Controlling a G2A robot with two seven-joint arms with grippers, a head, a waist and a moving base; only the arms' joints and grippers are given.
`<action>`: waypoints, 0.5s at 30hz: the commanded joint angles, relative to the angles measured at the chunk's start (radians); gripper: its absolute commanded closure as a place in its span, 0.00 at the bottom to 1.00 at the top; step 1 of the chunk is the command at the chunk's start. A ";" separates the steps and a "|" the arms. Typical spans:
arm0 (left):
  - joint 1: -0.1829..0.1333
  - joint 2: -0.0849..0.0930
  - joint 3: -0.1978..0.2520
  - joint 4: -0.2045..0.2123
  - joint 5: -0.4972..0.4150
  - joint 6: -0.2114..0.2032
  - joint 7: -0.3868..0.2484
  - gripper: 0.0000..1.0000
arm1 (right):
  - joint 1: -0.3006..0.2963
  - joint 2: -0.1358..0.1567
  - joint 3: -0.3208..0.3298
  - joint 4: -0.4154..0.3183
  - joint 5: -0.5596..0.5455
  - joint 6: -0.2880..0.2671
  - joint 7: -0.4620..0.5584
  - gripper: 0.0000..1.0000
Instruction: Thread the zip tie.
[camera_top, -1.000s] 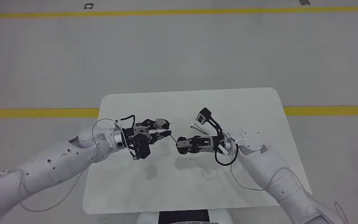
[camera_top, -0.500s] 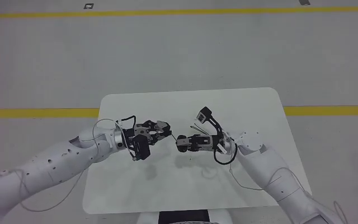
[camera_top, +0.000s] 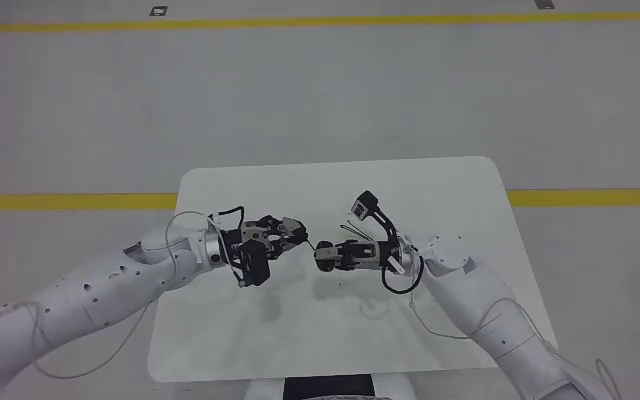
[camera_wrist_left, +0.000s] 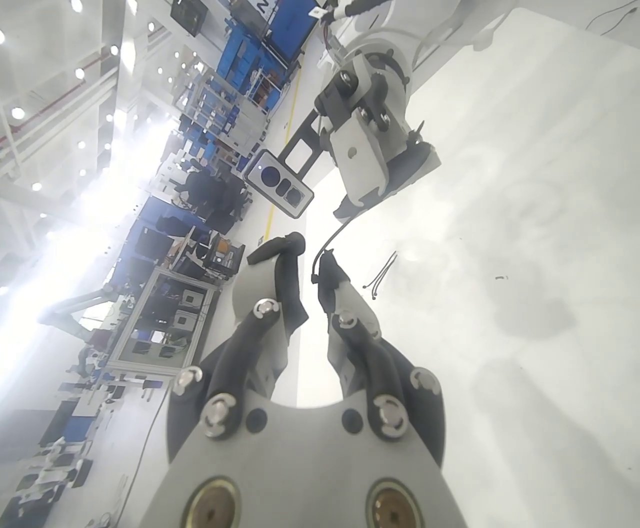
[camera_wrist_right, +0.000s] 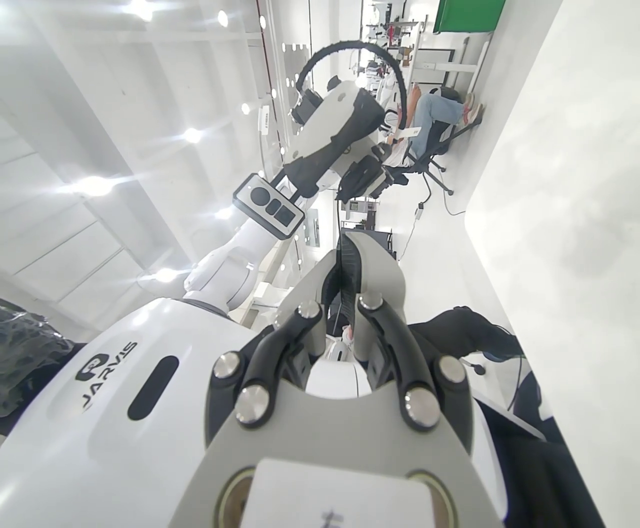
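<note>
Right jaws: pinched shut on one end of the thin black plastic zip tie (camera_wrist_left: 331, 238), held up off the surface.
Left jaws: clearly parted, nothing clamped; the tie's free end curves in just beside one finger (camera_wrist_left: 330, 280).
Zip tie: bridges the small gap between both arms, over the middle of the flat white surface (camera_top: 440, 200).
Extra: at least two more thin black ties lie loose on the surface nearby.

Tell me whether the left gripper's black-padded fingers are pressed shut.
No, the left gripper stands open, with a clear gap between its black-padded fingers.
</note>
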 joint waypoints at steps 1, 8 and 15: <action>0.000 0.000 0.000 -0.001 0.000 -0.001 0.001 0.87 | 0.000 -0.001 0.000 0.001 0.002 -0.001 0.003 1.00; 0.001 0.001 0.000 -0.001 0.000 -0.007 0.003 0.96 | 0.001 -0.003 -0.001 0.005 0.005 -0.004 0.004 1.00; 0.000 0.000 0.000 -0.002 0.000 -0.015 0.000 1.00 | 0.004 -0.005 -0.002 0.009 0.007 -0.001 0.005 1.00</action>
